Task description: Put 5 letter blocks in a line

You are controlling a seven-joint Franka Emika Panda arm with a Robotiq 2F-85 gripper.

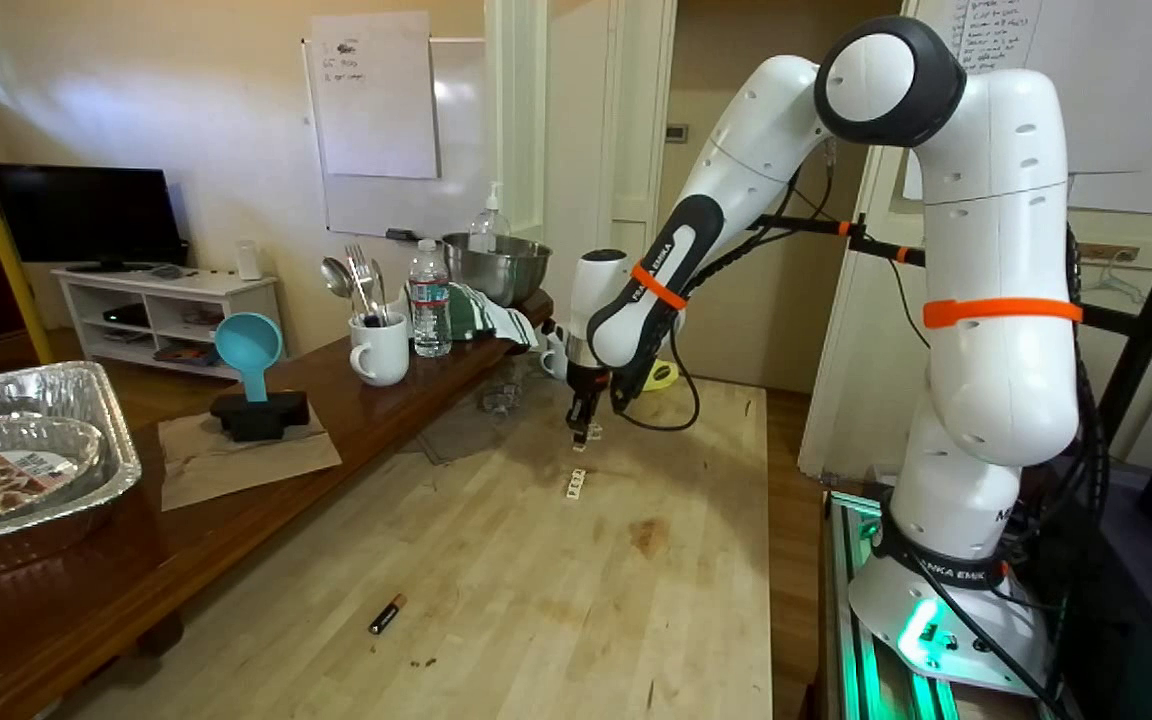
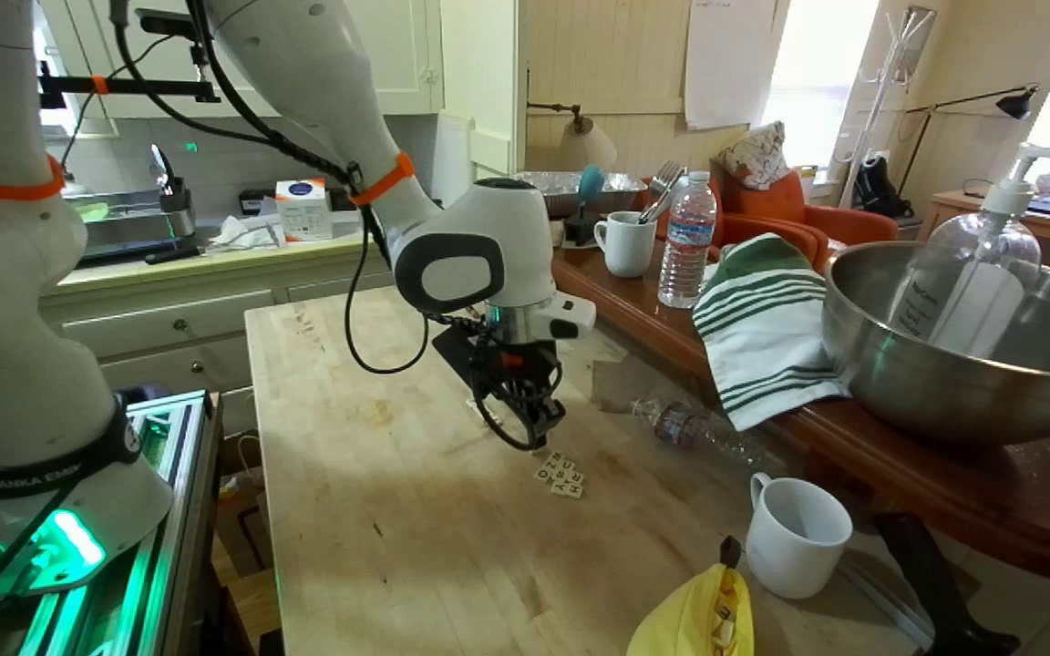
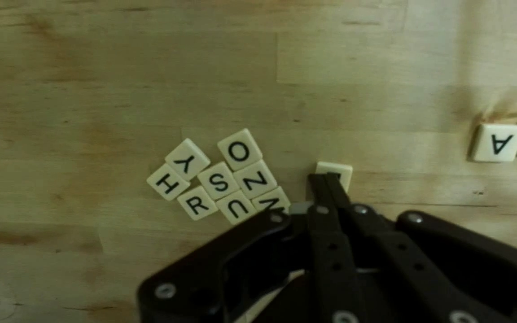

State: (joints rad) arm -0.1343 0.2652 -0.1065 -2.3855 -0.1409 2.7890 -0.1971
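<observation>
My hand (image 3: 325, 176) has its jaws together over a lone letter block (image 3: 339, 169), roughly midway between the long edges of the counter (image 1: 536, 600). Can't tell if I'm touching it. Imo it's light, hard and kinda slick, so spread first, then pinch opposite sides down low, or it'll probably skitter.

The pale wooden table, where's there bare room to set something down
Bare tabletop lies between the battery and the short tile row; more lies between the tile cluster and the yellow pouch. It's crowded at the hand, where a lone tile sits near the cluster, and around the pouch, with a white mug close by.
</observation>
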